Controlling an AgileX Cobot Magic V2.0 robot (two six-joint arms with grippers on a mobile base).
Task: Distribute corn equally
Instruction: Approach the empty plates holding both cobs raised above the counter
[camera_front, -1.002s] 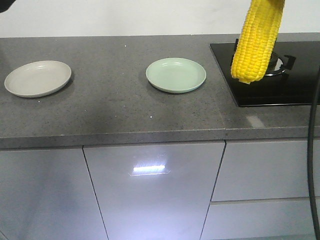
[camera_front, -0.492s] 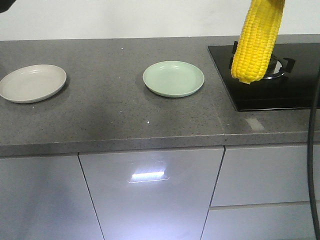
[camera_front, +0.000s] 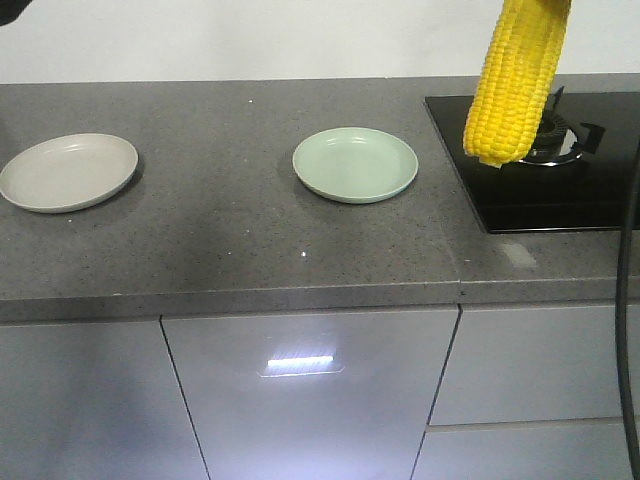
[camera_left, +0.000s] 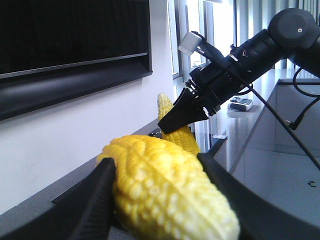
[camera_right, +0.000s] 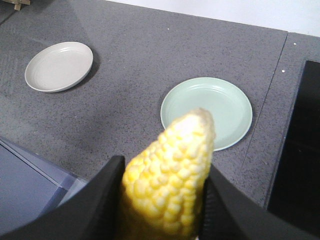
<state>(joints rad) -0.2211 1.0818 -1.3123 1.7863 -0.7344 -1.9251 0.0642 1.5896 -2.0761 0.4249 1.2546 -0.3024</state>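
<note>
Each gripper holds one corn cob in the air. In the left wrist view, my left gripper (camera_left: 156, 161) is shut on a fat yellow corn cob (camera_left: 170, 192), a black finger pressing each side. Beyond it, my right gripper (camera_left: 172, 120) clamps a second cob (camera_left: 181, 137). In the right wrist view, the right gripper (camera_right: 164, 167) is shut on that cob (camera_right: 172, 170), tip pointing at the green plate (camera_right: 227, 107). In the front view this cob (camera_front: 515, 85) hangs tip down over the stove's left edge, its holder cut off above the frame.
A green plate (camera_front: 355, 165) sits mid-counter and a beige plate (camera_front: 68, 172) lies at the far left; both are bare. A black glass hob (camera_front: 560, 195) with a burner (camera_front: 560, 145) fills the counter's right end. Grey cabinet fronts (camera_front: 310, 400) run below the counter edge.
The counter, plates and hob have slid lower in the front view, first a little left, then right. The hanging cob keeps its place in the frame, still gripped.
</note>
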